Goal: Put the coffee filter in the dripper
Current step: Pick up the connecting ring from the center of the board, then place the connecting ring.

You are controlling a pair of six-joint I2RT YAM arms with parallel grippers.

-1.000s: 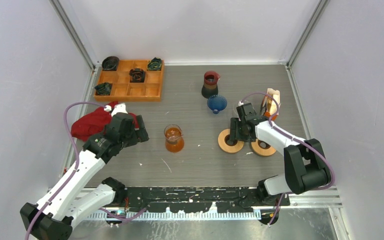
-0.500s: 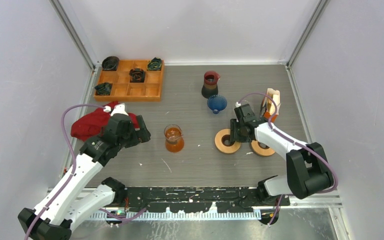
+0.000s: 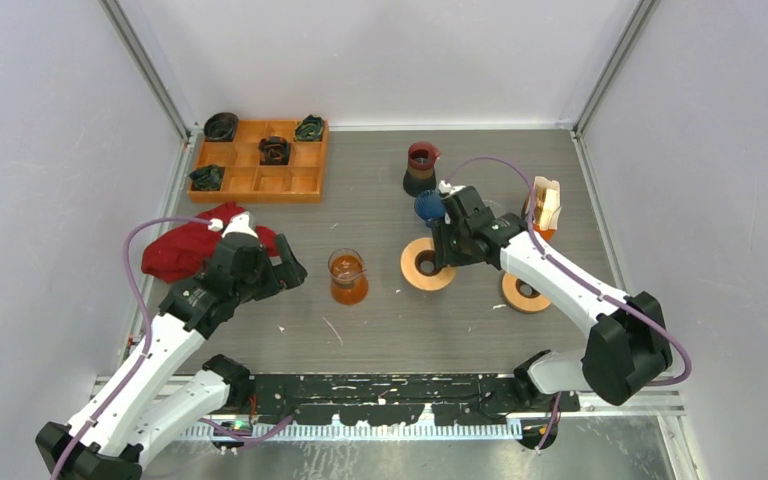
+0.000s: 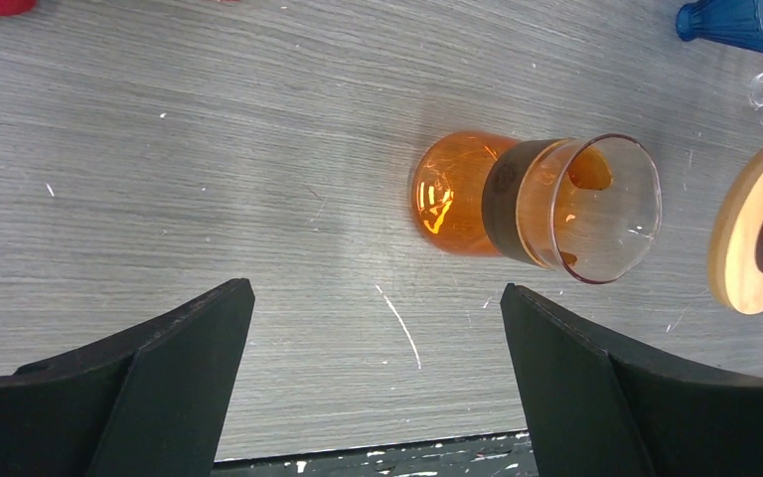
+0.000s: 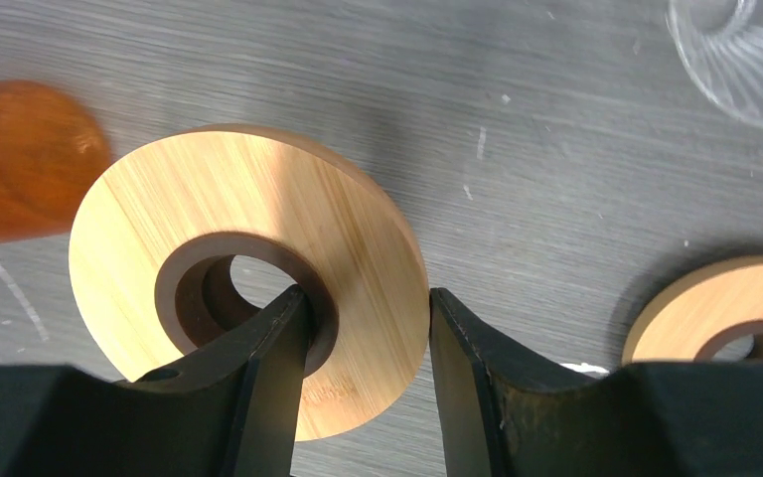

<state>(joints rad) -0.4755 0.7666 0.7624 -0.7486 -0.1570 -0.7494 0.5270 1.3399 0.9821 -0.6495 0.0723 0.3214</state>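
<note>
The right pincer (image 5: 368,303) is clamped on a flat round ring of light wood (image 5: 248,238): one finger goes through its dark-lined hole, and the other presses on the outer rim. This ring is just to the right of the amber glass carafe with a dark band (image 3: 348,277), which stands upright; what it holds I cannot tell. The left pincer (image 4: 373,298) stands wide apart, gripping nothing, just left of the amber carafe. A second wooden ring (image 3: 526,293) lies further to the right.

Behind and right of the amber carafe is the blue ribbed cone-shaped dripper (image 3: 428,206), partly hidden by the right arm, and behind that a dark red carafe (image 3: 421,168). The pale paper coffee filter (image 3: 544,198) stands upright far to the right, apart from the dripper.

Far behind and left of the amber carafe, an orange wooden tray with compartments (image 3: 305,180) holds crumpled dark green pieces (image 3: 274,150). A red cloth (image 3: 180,250) lies to the left.

The table (image 3: 380,330) is grey, with wood grain and white scratches, and plain white walls close it in.
</note>
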